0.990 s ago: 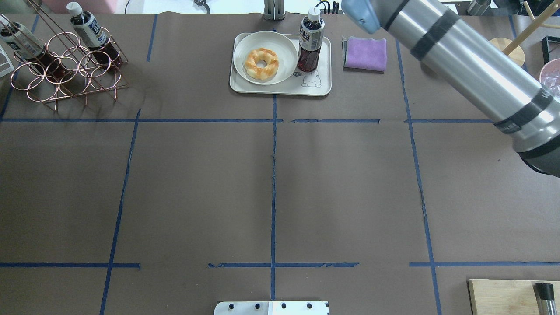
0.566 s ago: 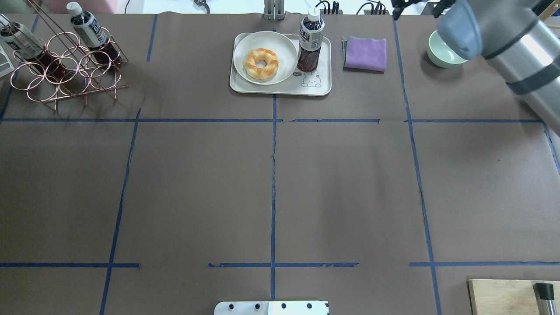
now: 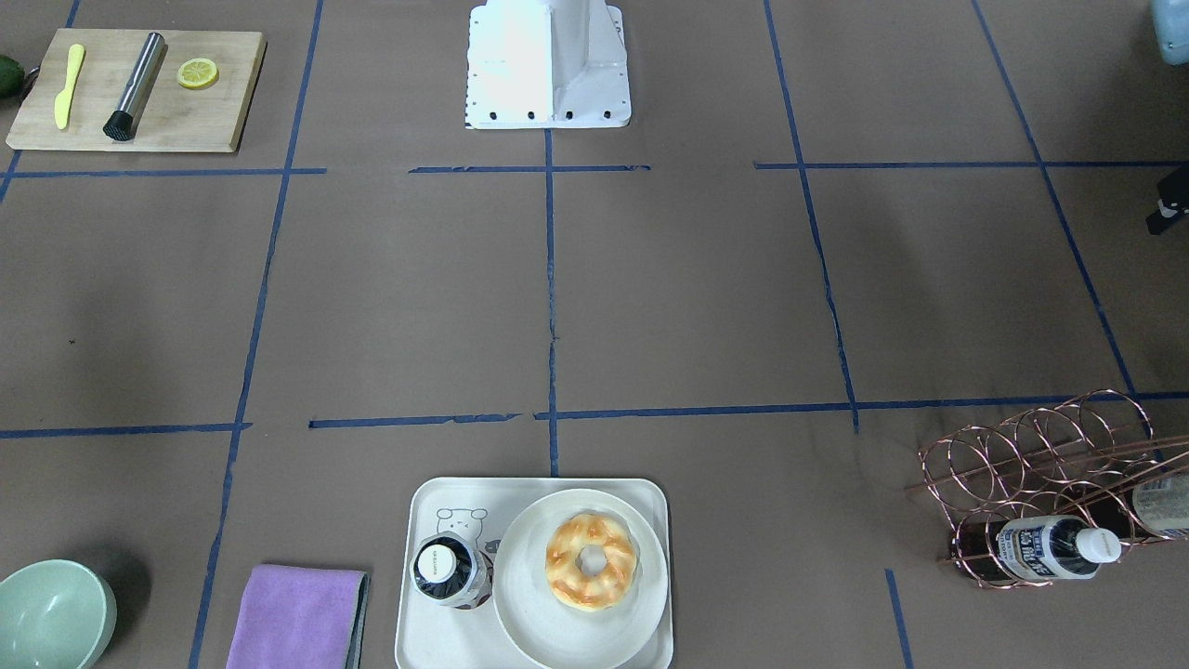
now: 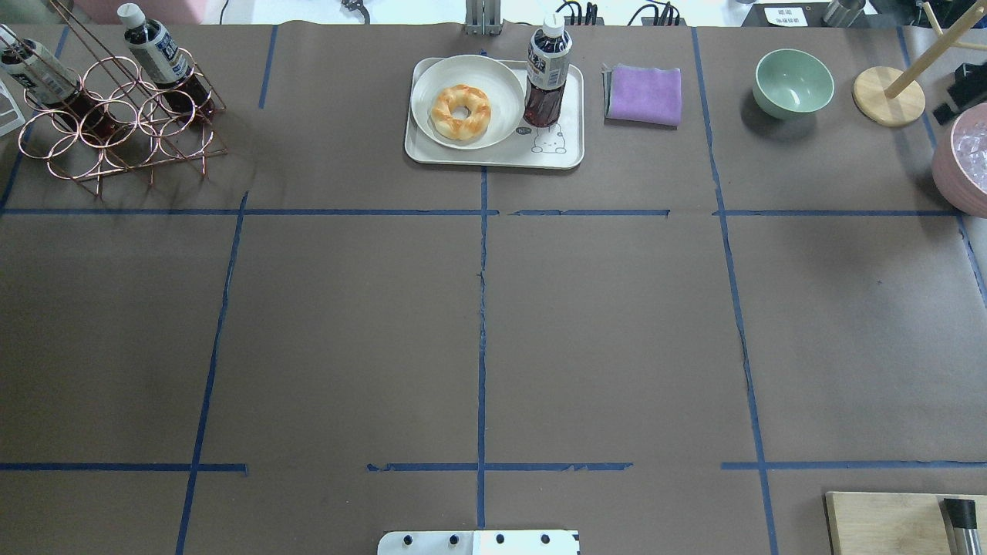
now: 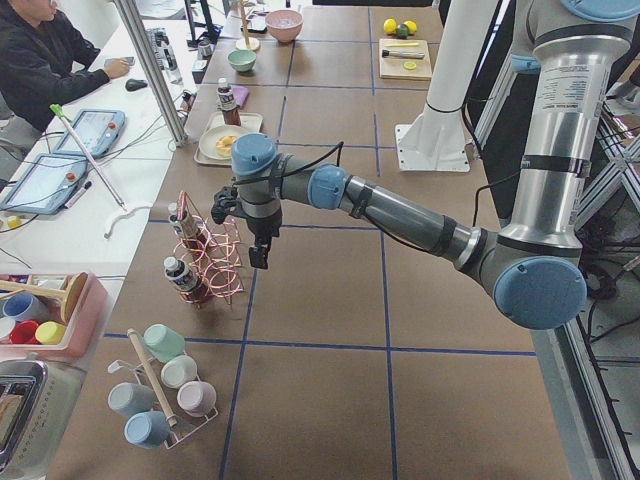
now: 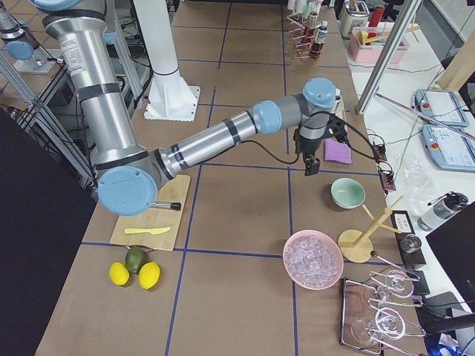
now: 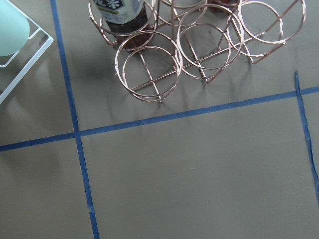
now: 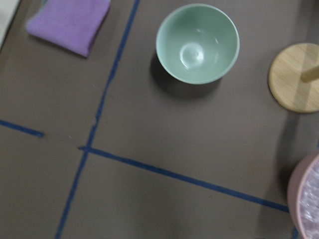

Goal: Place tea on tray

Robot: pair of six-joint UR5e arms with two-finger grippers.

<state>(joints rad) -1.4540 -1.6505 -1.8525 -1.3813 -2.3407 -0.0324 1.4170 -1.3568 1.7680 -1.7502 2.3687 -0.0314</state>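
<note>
Cream tray [image 4: 493, 157] holds the tea [image 4: 546, 77] upright beside the doughnut plate [image 4: 505, 92]; left pincer [image 5: 258, 254] by the copper rack [image 5: 215, 265], right pincer [image 6: 312, 167] near the green bowl [image 6: 347, 193]. Both well apart from the tea. Both are spread.

no text legible (tea label [image 4: 547, 69] too small)

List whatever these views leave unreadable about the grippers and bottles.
- Left gripper: seen only in the exterior left view, small; open, though.
- Right gripper: only in the exterior right view, small; also open.
- Tea on the tray: label print too small in the overhead view.
- Rack bottle: cut off by the front-facing view's right edge.
</note>
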